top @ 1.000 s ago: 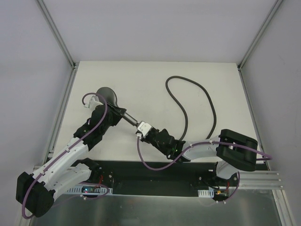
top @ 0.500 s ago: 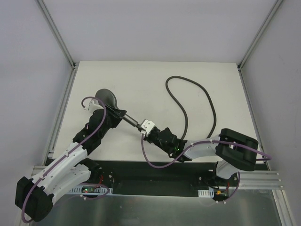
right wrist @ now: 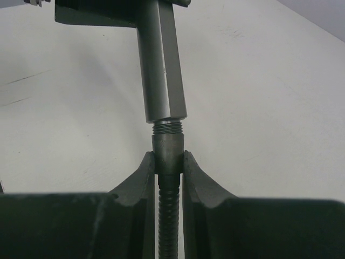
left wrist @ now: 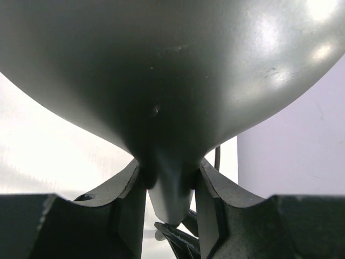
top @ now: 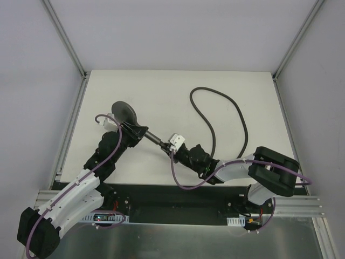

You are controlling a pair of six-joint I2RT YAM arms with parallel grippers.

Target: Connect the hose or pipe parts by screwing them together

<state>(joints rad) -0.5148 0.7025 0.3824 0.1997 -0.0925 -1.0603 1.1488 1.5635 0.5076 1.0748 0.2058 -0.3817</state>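
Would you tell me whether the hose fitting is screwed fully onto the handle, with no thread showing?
No, bare thread shows between the handle and the fitting.

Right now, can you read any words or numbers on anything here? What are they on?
No words, numbers or signs can be read in any view.
Shower head: plain dark grey, no print.
Hose: no print shows.
Little circuit boards by the arm bases: too small to tell if anything is written.

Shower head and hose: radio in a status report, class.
Left gripper shut on shower head neck. Right gripper shut on hose fitting. Fitting at handle end, threads showing. Nothing blocking.
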